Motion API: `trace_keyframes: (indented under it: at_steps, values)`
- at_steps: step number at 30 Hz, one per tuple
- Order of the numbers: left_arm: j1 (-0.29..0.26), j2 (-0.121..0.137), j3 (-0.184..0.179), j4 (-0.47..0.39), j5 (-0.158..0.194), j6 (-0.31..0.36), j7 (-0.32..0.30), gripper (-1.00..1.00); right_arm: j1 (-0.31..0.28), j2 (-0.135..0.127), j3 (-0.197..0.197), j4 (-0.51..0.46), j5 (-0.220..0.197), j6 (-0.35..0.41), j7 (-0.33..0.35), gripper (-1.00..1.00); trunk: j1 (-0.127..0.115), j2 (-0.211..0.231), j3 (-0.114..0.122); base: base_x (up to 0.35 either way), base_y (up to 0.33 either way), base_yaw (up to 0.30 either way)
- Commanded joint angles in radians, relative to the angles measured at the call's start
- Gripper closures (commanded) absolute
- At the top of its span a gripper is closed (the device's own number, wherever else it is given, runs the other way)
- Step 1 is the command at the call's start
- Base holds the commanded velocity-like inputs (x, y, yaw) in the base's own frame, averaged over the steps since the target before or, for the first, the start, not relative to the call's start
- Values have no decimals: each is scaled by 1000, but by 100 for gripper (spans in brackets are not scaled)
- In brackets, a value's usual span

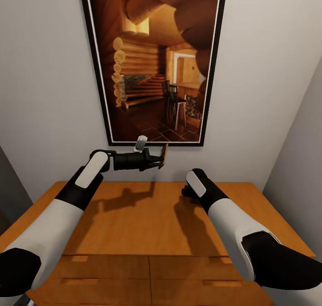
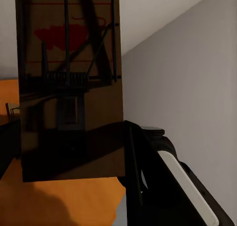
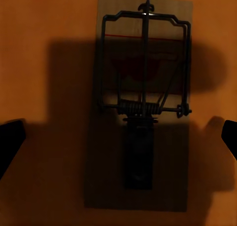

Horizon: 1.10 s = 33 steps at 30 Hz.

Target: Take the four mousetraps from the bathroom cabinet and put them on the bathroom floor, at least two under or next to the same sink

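Left gripper [image 1: 160, 159] pinches 1 mousetrap [image 1: 164, 156] above the cabinet top's [image 1: 134, 225] back edge; right gripper [image 1: 188, 192], jaws spread, hangs over another trap [image 3: 140, 107] lying flat there. I judge nothing floored yet; 2 unaccounted for.

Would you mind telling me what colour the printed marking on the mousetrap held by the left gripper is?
Red, on the tan board of the mousetrap; the left wrist view shows it best.

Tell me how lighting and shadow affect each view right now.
Head view: bright, arm shadows on the cabinet. Left wrist view: the held mousetrap is backlit and dark. Right wrist view: dim, the gripper's shadow covers the other mousetrap.
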Motion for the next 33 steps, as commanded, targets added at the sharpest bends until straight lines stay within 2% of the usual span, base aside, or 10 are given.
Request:
trace_keyframes:
  at_steps: [1,2,3,33]
  values:
    - [-1,1,-2,0,-11,0,-11,100,0,0,3,27,-6,4,-8,-100,0,0,-1,0,0,0]
    - [-1,1,-2,0,-11,0,-11,100,0,0,3,27,-6,4,-8,-100,0,0,-1,0,0,0]
    - [-1,1,-2,0,-11,0,-11,100,0,0,3,28,-6,4,-8,100,0,0,-1,0,0,0]
    - [-1,1,-2,-3,-11,1,-11,100,0,0,3,28,-7,-2,-8,100,0,0,-1,0,0,0]
